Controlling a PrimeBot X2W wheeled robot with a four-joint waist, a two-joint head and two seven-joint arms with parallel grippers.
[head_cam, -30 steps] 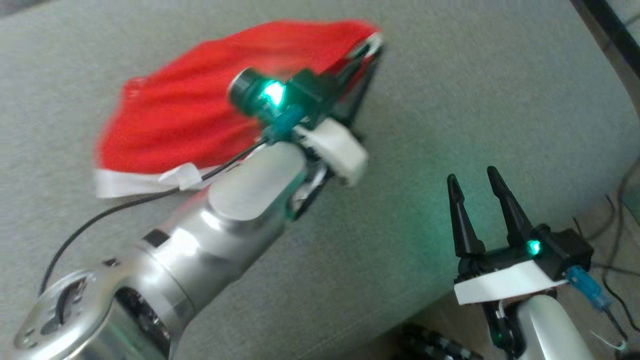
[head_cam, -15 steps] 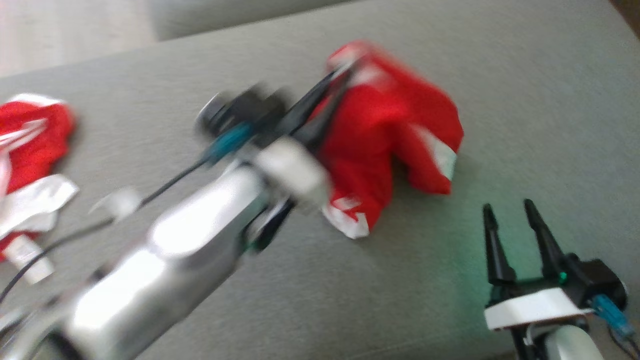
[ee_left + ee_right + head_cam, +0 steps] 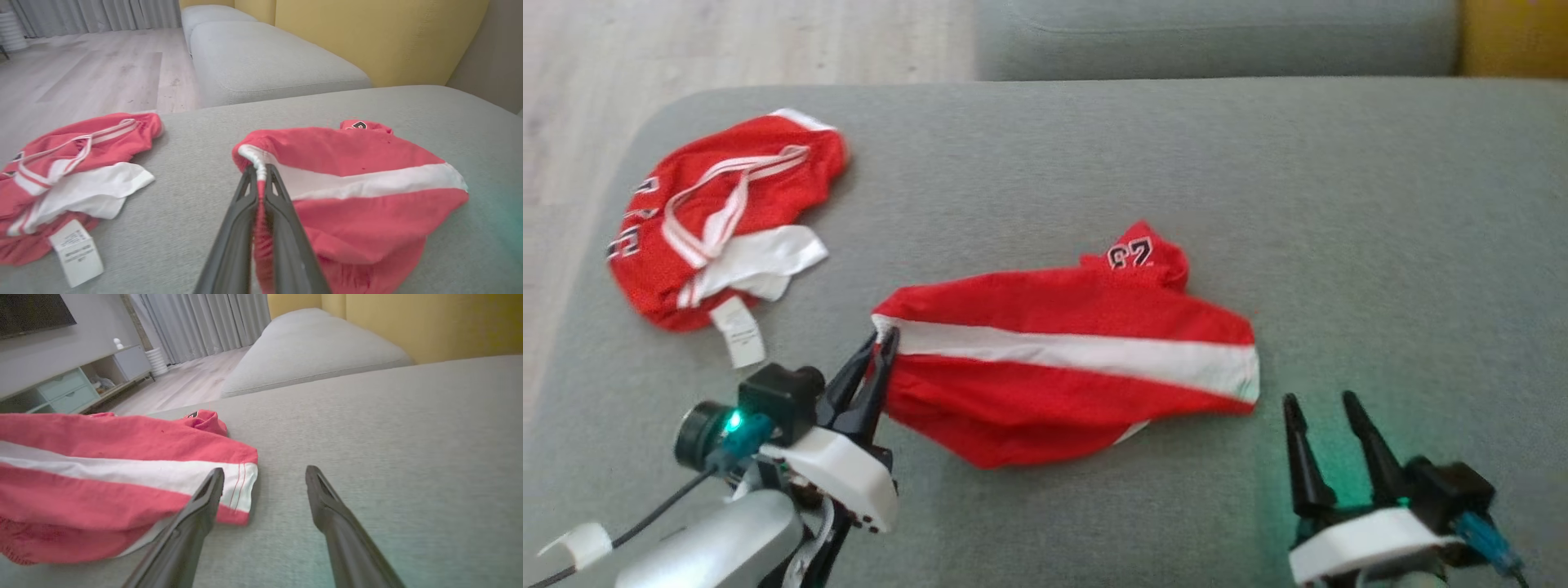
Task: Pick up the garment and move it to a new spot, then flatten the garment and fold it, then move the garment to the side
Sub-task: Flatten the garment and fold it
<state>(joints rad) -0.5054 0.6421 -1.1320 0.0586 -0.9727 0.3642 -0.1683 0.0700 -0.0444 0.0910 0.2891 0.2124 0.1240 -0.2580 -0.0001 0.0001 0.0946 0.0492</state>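
garment (image 3: 1062, 359) lies mid cushion (image 3: 1380, 204) in my head view, left end pinched by my left gripper (image 3: 882, 345). left wrist view: fingers (image 3: 237, 228) squeezed tight on its hem. right wrist view: my right gripper (image 3: 264, 471) sits near its right end, fingers apart, holding nothing. i think flattening, folding and moving aside are left.

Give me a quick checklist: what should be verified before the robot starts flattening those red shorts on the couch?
1. Left fingers shut on one end of the shorts: ok.
2. Right fingers open, holding nothing: ok.
3. Shorts on the grey cushion, apart from the other red garment: ok.
4. Shorts lying flat: not ok, bunched, with the numbered corner folded up.
5. Right fingers gripping the far hem: not ok, they sit beside it.
6. Layers underneath free of twists: cannot tell.
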